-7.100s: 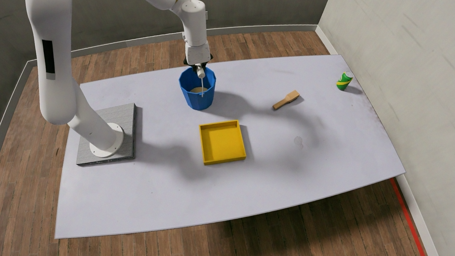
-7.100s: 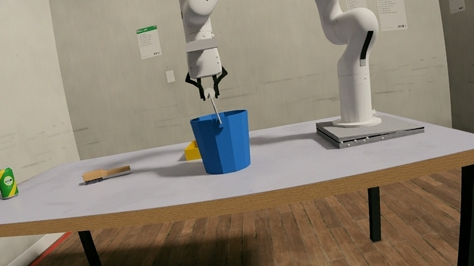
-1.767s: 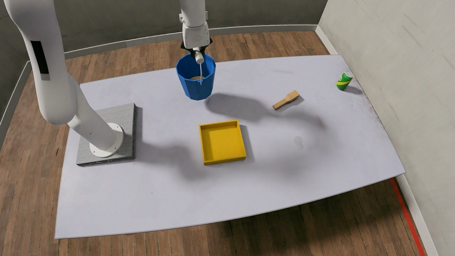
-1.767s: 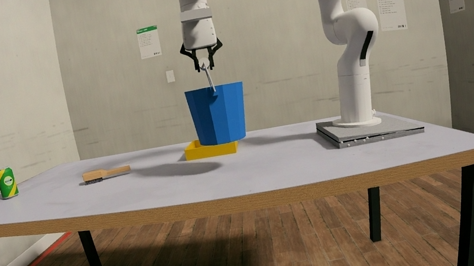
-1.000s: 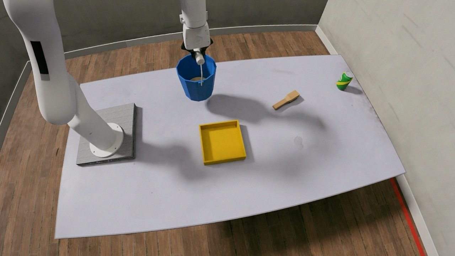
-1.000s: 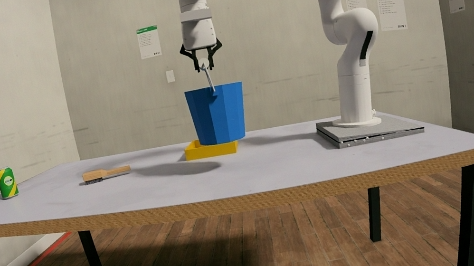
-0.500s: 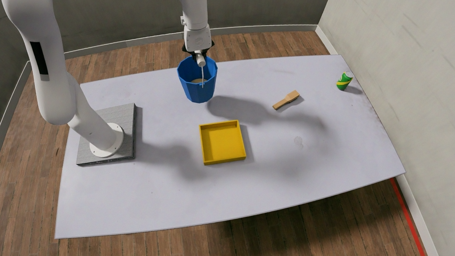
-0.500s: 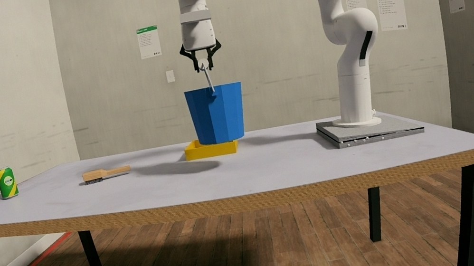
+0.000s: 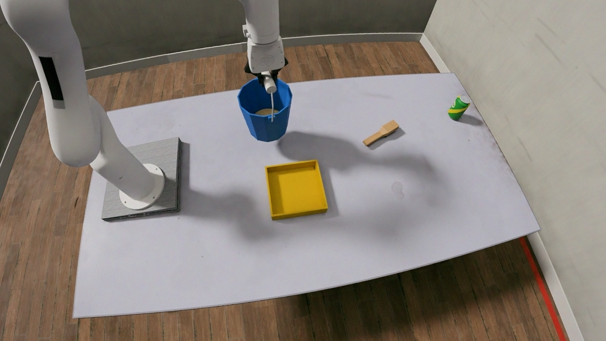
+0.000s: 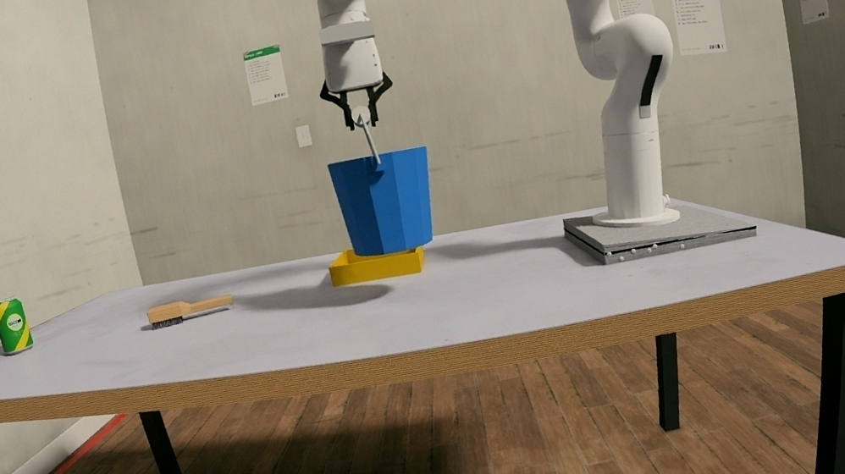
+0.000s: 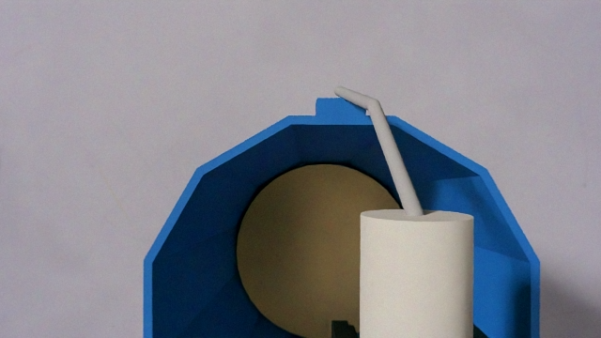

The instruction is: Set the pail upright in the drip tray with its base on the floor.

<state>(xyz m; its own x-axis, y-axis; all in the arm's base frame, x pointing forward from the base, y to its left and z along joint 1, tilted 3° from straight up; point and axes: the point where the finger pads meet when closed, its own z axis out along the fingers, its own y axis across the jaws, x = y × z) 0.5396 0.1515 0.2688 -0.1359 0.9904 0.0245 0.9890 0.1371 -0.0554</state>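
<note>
A blue pail (image 9: 266, 122) (image 10: 385, 203) (image 11: 197, 225) with a tan floor hangs upright in the air by its white handle (image 9: 270, 86) (image 10: 361, 120) (image 11: 415, 272). My gripper (image 9: 266, 81) (image 10: 359, 116) is shut on the handle's grip above the pail. The yellow square drip tray (image 9: 296, 189) (image 10: 373, 267) lies flat on the white table (image 9: 211, 254) (image 10: 422, 304). In the top view the pail hangs over the table behind the tray, not above it. The wrist view shows only bare table under the pail.
A wooden brush (image 9: 380, 132) (image 10: 186, 309) lies to the tray's right in the top view. A green can (image 9: 458, 107) (image 10: 11, 325) stands near the far right edge. The arm's grey base plate (image 9: 161, 157) (image 10: 664, 237) sits at the left.
</note>
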